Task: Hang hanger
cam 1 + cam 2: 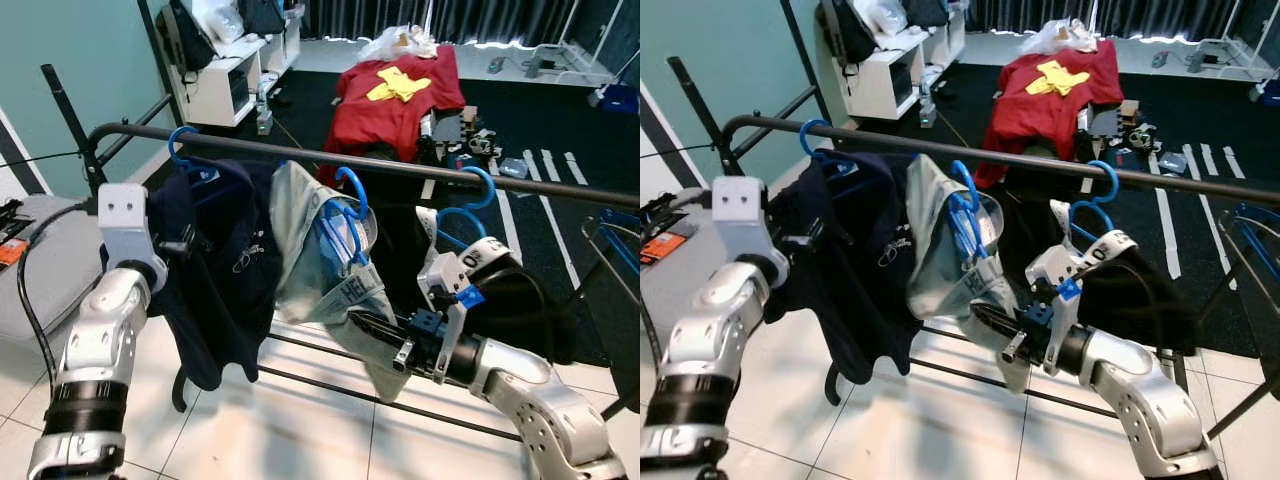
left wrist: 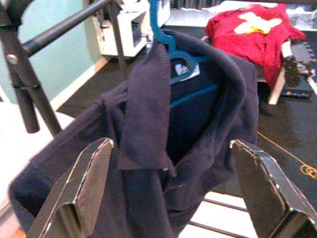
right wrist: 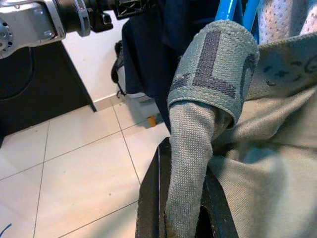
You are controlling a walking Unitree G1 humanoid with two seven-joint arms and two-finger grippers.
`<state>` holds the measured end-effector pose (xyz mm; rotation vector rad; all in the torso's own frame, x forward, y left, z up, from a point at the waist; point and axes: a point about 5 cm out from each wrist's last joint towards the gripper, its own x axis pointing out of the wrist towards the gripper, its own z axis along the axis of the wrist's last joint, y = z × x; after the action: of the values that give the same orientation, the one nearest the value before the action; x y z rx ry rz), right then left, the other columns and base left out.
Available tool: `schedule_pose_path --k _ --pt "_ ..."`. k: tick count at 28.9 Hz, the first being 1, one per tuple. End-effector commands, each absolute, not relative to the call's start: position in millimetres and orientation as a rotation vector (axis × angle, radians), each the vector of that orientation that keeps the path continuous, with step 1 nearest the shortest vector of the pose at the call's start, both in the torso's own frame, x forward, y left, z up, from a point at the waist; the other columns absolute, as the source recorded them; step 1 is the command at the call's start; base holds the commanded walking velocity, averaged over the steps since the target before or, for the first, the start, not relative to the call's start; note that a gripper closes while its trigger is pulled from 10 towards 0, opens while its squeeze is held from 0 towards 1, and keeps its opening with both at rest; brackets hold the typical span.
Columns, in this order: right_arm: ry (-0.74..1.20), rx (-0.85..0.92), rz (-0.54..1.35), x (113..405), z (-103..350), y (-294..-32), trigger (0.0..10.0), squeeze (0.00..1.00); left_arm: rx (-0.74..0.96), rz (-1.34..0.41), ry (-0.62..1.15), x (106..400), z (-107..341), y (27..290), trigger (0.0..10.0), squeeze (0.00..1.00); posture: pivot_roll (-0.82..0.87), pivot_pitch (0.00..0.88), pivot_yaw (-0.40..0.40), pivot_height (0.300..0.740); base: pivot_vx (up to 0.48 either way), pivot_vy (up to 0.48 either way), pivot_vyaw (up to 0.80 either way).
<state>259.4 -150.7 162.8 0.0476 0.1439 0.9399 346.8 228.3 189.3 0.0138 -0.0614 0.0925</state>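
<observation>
rail (image 1: 420,168): black bar across the rack, two blue hangers hooked on it
navy shirt (image 1: 215,270): on the hanger nearest the rail's left end
grey garment (image 1: 320,265): on the middle hanger (image 1: 352,200), hook off the rail
right gripper (image 1: 368,328): below the rail, clamped on grey garment's waistband
left gripper (image 2: 171,196): fingers spread, facing navy shirt's collar
</observation>
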Motion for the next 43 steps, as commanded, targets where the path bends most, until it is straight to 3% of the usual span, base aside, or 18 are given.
schedule_pose_path --k 1,5,14,18,23,28,34,37,43 --pt "0.101 0.049 0.939 259.0 171.1 -150.9 0.0 0.00 0.024 0.100 -0.057 347.3 188.8 233.3 10.0 0.00 -0.08 0.000 0.039 0.740 0.000 0.000 0.00" --pt "0.024 0.084 0.976 254.3 188.1 -148.2 0.0 0.00 0.005 0.043 -0.087 350.0 192.2 229.7 10.0 0.00 -0.08 0.000 0.037 0.740 0.000 0.000 0.00" --pt "0.111 0.110 1.156 217.8 186.3 -144.1 0.0 0.00 -0.046 -0.089 -0.189 353.1 218.8 239.4 10.0 0.00 -0.09 0.000 0.040 0.740 0.000 0.000 0.00" --pt "0.153 0.150 1.217 195.9 187.8 -148.5 0.0 0.00 -0.184 -0.316 -0.322 350.0 254.7 246.3 10.0 0.00 -0.10 0.000 0.050 0.740 0.000 0.000 0.00" --pt "0.193 0.148 1.228 187.5 185.8 -148.7 0.0 0.00 -0.201 -0.517 -0.407 340.1 279.1 236.0 10.0 0.00 -0.11 0.000 0.052 0.740 0.000 0.000 0.00" --pt "0.223 0.115 1.164 191.6 179.4 -152.7 0.0 0.00 -0.181 -0.577 -0.402 338.3 279.6 226.6 10.0 0.00 -0.11 0.000 0.054 0.740 0.000 0.000 0.00" --pt "0.095 0.146 1.156 197.8 202.6 -155.6 0.0 0.00 -0.204 -0.703 -0.392 332.2 276.3 211.5 10.0 0.00 -0.11 0.000 0.054 0.740 0.000 0.000 0.00" --pt "-0.102 0.206 1.173 204.0 238.7 -163.7 0.0 0.00 -0.284 -0.825 -0.392 326.5 274.6 207.0 10.0 0.00 -0.11 0.000 0.054 0.740 0.000 0.000 0.00" --pt "-0.205 0.255 1.207 205.5 255.9 -164.0 0.0 0.00 -0.280 -0.867 -0.359 325.6 261.7 200.3 10.0 0.00 -0.10 0.000 0.047 0.740 0.000 0.000 0.00"
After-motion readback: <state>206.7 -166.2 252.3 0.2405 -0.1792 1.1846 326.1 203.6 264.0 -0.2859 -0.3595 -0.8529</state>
